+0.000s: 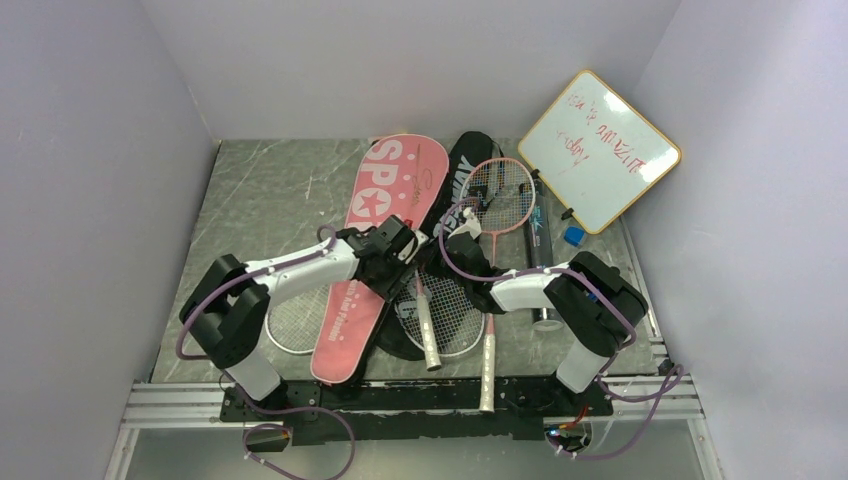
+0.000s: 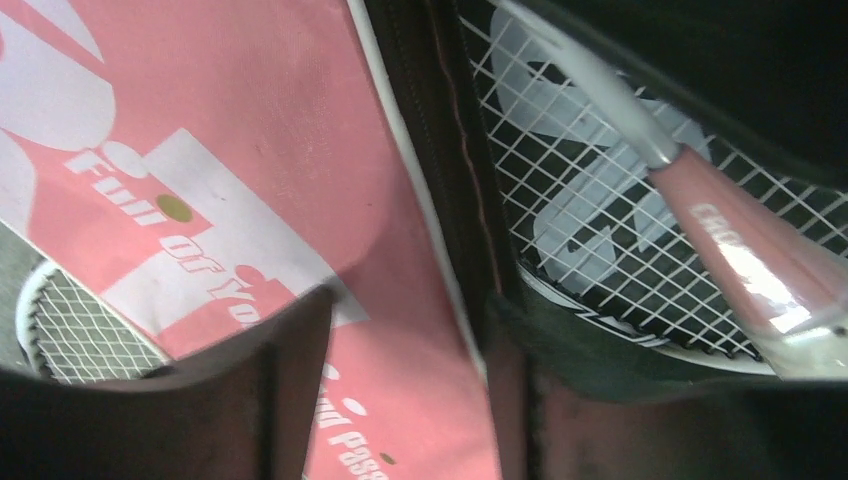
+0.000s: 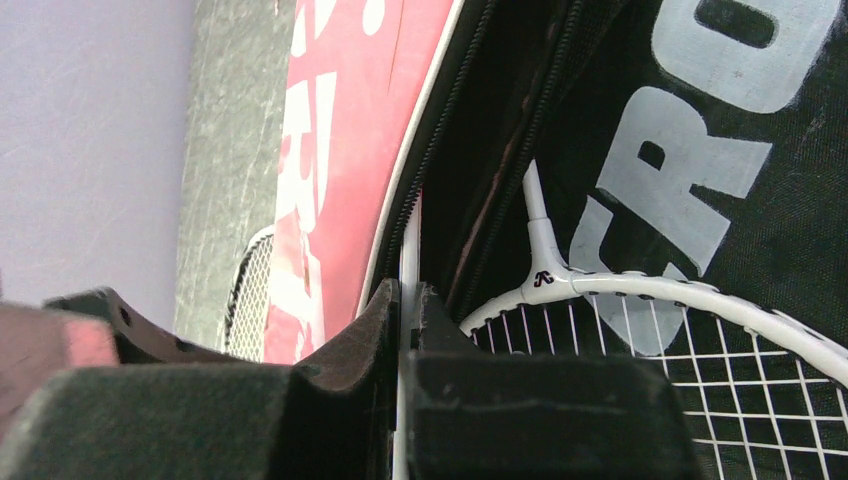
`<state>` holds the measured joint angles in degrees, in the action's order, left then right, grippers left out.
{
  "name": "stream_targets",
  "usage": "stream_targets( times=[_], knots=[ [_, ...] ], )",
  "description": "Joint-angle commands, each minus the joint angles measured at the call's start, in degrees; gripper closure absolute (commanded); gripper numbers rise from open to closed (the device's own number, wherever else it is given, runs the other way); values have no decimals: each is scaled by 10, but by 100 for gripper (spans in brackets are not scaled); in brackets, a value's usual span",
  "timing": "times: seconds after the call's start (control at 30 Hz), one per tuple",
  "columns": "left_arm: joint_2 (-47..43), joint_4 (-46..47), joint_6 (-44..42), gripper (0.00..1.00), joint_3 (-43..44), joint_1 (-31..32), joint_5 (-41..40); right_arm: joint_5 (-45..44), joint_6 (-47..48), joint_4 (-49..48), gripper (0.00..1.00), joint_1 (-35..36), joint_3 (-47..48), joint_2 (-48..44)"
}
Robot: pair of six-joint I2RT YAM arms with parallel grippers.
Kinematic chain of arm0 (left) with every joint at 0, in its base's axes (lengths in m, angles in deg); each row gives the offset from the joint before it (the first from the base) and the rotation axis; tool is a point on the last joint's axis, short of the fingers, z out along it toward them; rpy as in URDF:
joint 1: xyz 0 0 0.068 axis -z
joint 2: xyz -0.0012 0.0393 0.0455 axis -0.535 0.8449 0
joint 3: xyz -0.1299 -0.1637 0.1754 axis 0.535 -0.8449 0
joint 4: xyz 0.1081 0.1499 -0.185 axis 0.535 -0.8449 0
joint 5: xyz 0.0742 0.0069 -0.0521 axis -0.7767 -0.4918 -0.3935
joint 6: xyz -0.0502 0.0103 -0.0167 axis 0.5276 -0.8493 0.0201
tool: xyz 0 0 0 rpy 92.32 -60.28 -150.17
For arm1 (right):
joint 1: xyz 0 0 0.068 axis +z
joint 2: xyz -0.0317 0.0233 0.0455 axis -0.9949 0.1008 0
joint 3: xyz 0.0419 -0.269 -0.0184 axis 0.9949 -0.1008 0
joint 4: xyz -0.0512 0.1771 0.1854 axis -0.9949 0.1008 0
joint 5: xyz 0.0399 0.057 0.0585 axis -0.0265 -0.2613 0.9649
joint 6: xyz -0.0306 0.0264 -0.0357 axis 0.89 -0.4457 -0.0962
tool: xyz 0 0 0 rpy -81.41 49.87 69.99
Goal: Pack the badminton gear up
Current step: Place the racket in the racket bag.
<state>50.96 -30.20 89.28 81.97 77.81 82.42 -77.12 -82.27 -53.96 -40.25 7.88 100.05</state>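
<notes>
Left pincer [image 1: 403, 240] stands with jaws apart, gripping nothing, over the seam where the long pink fabric racket cover [image 1: 405, 170] meets the black zippered racket cover [image 1: 462, 160]. Right pincer [image 3: 408, 298] is pinched tight on a thin white strip [image 3: 408, 240] at the black cover's edge; what the strip belongs to cannot be told. A white-framed racket [image 3: 640, 287] lies on the black cover. A pink-framed racket [image 1: 497, 190] overlaps the cover's far end, with a dark tube [image 1: 540, 250] just beside it on the grey marbled table [image 1: 270, 190].
</notes>
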Motion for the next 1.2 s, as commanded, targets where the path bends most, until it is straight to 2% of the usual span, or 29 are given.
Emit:
stream_targets(
  times=[0.0, 0.1, 0.13, 0.17, 0.3, 0.5, 0.73, 0.87, 1.03, 1.17],
  knots=[
    [3, -18, 10, 48, 17, 2, -29, 3, -8, -49, 100, 1, 20, -6],
    [-21, -13, 9, 84, 17, 3, -27, 3, -7, -46, 100, 1, 22, -6],
    [-29, -14, 10, 92, 19, 3, -24, 1, -6, -42, 100, 2, 21, -7],
    [-38, -14, 10, 95, 22, 3, -17, -3, -5, -36, 100, 1, 22, -10],
    [-60, -13, 12, 95, 38, 4, 50, -17, -6, -16, 100, 1, 24, -23],
    [-89, 28, 39, 95, 44, 4, 236, -7, -23, -9, 100, 1, 21, -53],
    [-93, 80, 76, 95, 31, 4, 351, -19, -61, 2, 100, 3, 6, -88],
    [-97, 164, 132, 95, -5, 4, 457, -65, -78, 4, 100, 14, -7, -105],
    [-128, 246, 193, 95, -25, 4, 482, -119, -99, 12, 100, 32, -20, -117],
    [-142, 359, 279, 95, -57, 4, 525, -165, -132, 41, 100, 46, -18, -119]
  ],
)
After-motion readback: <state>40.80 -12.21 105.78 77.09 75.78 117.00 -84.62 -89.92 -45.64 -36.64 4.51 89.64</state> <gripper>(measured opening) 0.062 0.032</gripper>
